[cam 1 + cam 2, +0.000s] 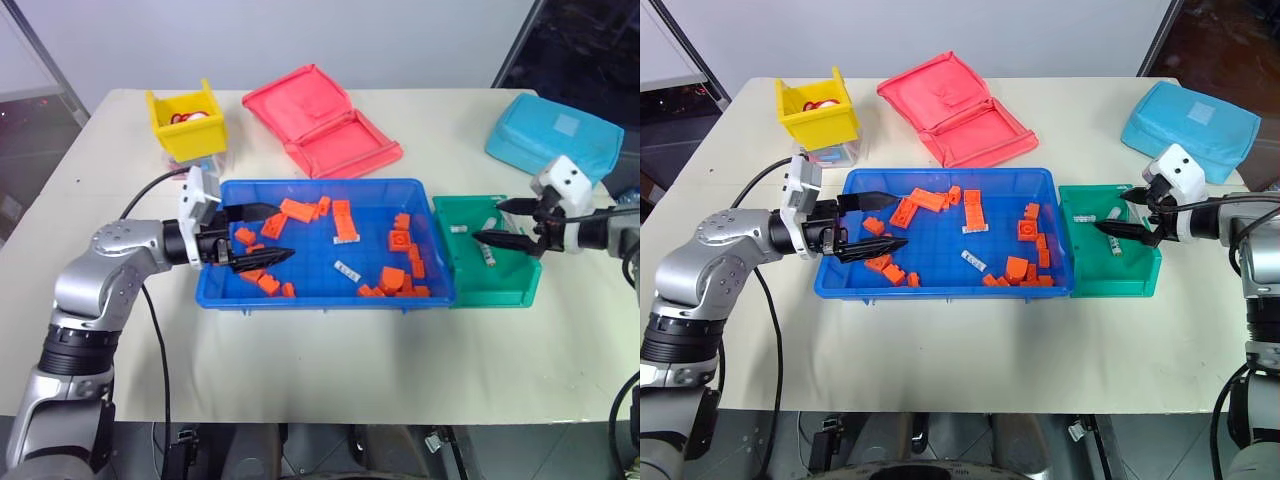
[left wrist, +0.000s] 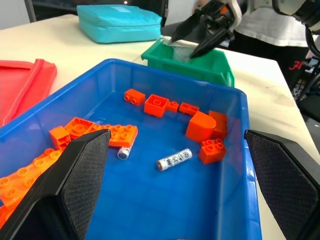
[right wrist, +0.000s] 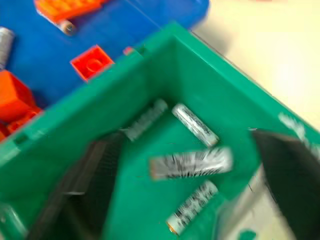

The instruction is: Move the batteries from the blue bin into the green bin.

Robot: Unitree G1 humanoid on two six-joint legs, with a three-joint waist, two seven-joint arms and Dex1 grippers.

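Observation:
The blue bin (image 1: 320, 297) lies mid-table, strewn with orange blocks (image 1: 392, 279). One battery (image 1: 347, 269) lies loose on its floor, and a second battery (image 2: 123, 153) pokes out from under an orange plate. My left gripper (image 1: 268, 235) hovers open over the bin's left end, level, with nothing between its fingers (image 2: 82, 172). To the right, touching the blue bin, stands the green bin (image 1: 495, 293). Several batteries (image 3: 191, 163) lie on its floor. My right gripper (image 1: 497, 222) hangs open just above it, empty, tilted down toward it.
A yellow bin (image 1: 185, 125) stands at the back left, an opened red pouch (image 1: 320, 120) behind the blue bin, and a light-blue fabric pouch (image 1: 555, 135) at the back right. Bare table stretches along the front edge.

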